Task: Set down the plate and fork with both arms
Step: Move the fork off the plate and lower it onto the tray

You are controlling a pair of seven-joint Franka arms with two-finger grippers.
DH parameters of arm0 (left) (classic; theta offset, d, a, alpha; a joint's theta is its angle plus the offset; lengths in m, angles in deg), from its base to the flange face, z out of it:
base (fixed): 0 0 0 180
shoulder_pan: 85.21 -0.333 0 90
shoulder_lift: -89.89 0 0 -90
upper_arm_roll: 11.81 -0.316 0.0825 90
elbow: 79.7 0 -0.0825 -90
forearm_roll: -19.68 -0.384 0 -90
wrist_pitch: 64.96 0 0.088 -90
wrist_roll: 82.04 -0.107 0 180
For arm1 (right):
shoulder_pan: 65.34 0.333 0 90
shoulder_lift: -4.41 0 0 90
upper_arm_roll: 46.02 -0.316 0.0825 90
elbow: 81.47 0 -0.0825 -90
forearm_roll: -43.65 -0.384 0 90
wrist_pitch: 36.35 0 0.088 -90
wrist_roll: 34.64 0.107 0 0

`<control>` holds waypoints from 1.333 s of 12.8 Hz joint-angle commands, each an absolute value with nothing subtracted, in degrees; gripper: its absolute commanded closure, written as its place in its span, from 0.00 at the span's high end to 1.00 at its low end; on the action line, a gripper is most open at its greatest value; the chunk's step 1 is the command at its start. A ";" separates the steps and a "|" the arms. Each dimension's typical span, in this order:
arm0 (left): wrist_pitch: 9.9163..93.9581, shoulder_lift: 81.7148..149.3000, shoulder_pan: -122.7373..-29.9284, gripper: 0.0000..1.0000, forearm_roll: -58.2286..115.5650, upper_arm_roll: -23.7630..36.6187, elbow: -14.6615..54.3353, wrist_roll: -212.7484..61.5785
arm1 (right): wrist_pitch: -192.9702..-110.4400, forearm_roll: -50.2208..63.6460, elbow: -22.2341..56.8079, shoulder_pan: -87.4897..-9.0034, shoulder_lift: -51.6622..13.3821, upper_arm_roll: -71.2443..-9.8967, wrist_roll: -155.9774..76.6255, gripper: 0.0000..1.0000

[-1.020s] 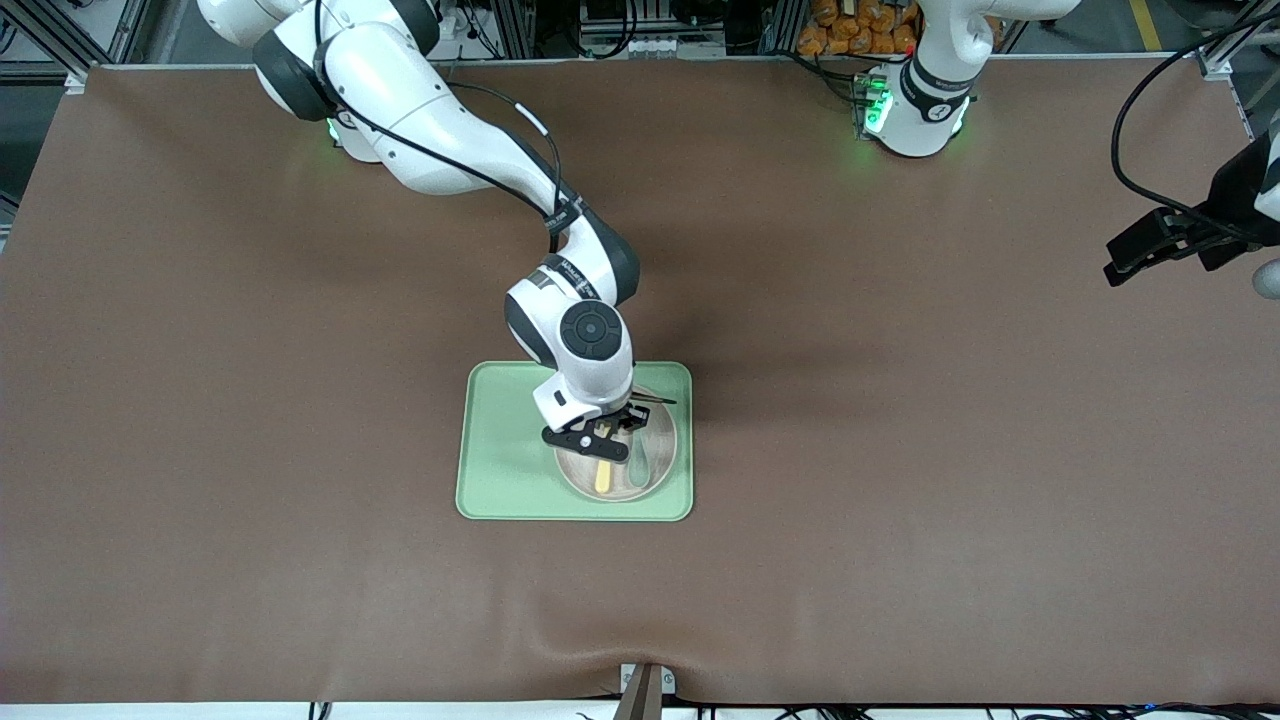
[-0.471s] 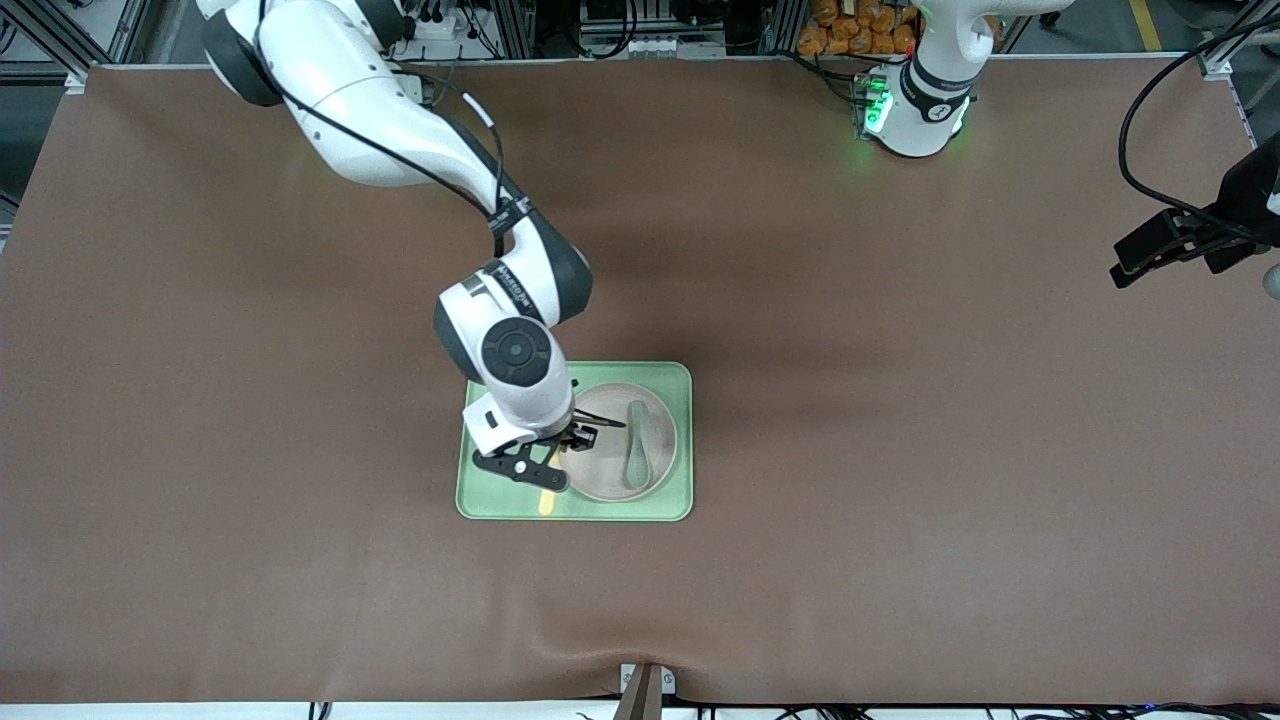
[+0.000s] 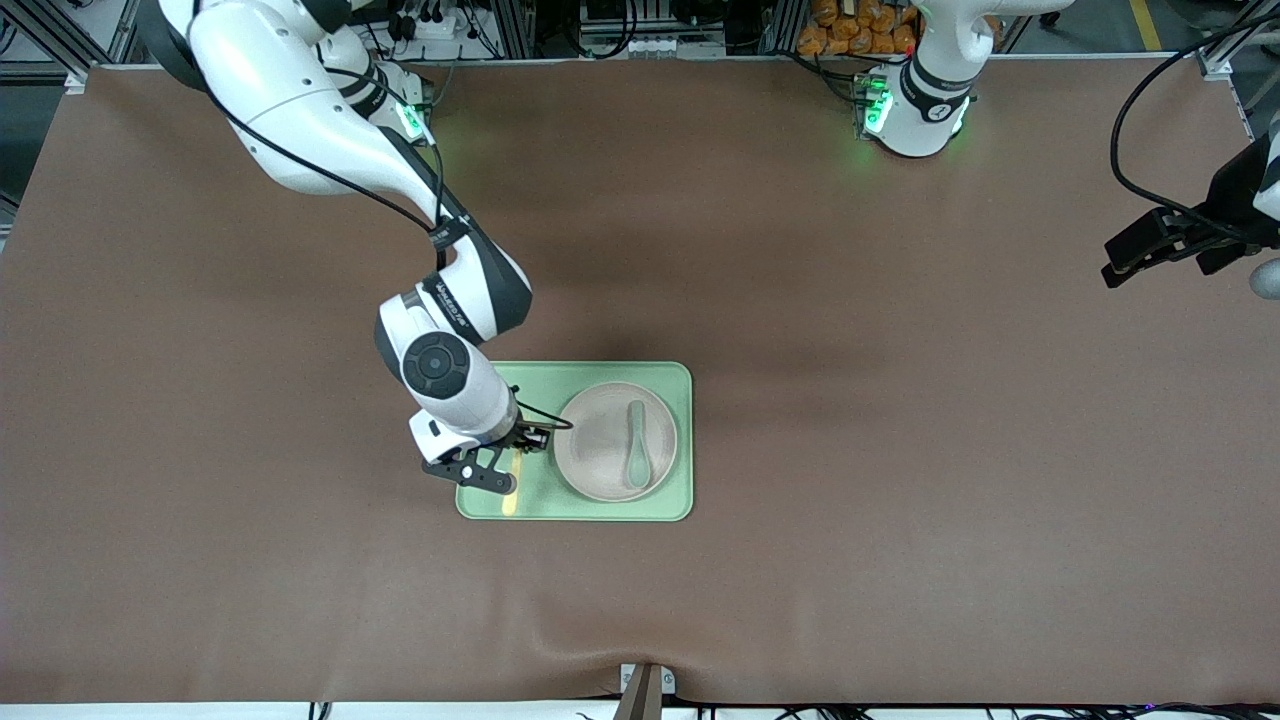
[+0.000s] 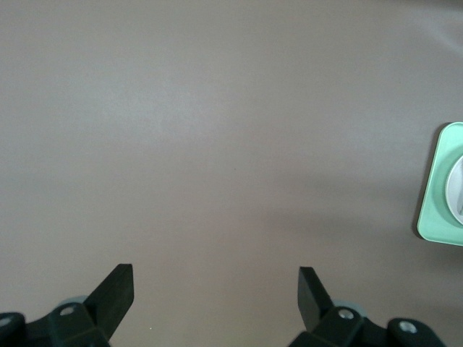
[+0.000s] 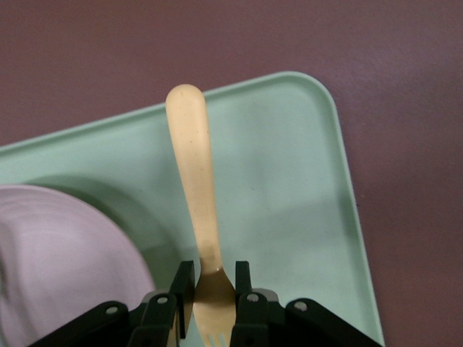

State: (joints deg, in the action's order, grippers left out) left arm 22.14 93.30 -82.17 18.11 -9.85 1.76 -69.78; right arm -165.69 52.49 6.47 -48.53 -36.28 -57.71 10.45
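In the front view, just left of the frame's centre, the right gripper (image 3: 500, 462) hung over the bare part of the light-green tray (image 3: 530, 495), toward the right arm's end of it, clamped tight on the fork (image 3: 513, 488). The right wrist view showed the grip plainly: both fingers (image 5: 183, 283) pinched the fork (image 5: 197, 195) at its neck just above the tines, its pale-yellow handle stretching out over the tray (image 5: 289, 188) toward the rim.

The plate (image 3: 600, 440) lay on the same tray beside the gripper, toward the left arm's end, and the grey-green spoon (image 3: 637, 450) lay in it (nothing else shared the plate).

At the right edge of the front frame the left gripper (image 3: 1150, 250) waited over the brown table (image 3: 900, 400), well apart from the tray, fingers (image 4: 116, 285) spread wide and holding nothing.
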 commanded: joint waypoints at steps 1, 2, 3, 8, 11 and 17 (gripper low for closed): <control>22.58 92.61 -82.48 1.00 16.78 -9.35 2.04 -70.87 | -170.19 54.63 16.16 -49.79 -31.45 -59.29 10.27 0.00; 22.58 92.52 -82.57 1.00 16.69 -9.35 1.95 -70.87 | -172.29 54.72 18.09 -49.79 -31.10 -59.20 10.27 0.00; 22.49 92.52 -82.66 1.00 16.69 -9.35 2.04 -70.87 | -174.06 54.72 19.07 -49.79 -31.18 -59.20 10.36 0.00; 21.70 91.56 -83.27 1.00 17.48 -9.61 1.95 -71.05 | -174.78 54.72 19.51 -49.44 -32.06 -59.20 10.97 0.03; 21.52 91.20 -83.27 1.00 17.30 -9.79 2.04 -70.52 | -174.69 54.81 18.99 -49.79 -32.06 -59.12 10.88 0.57; 20.21 91.12 -84.06 1.00 17.57 -9.88 2.04 -70.87 | -171.28 54.63 15.04 -52.68 -29.61 -58.67 9.83 1.00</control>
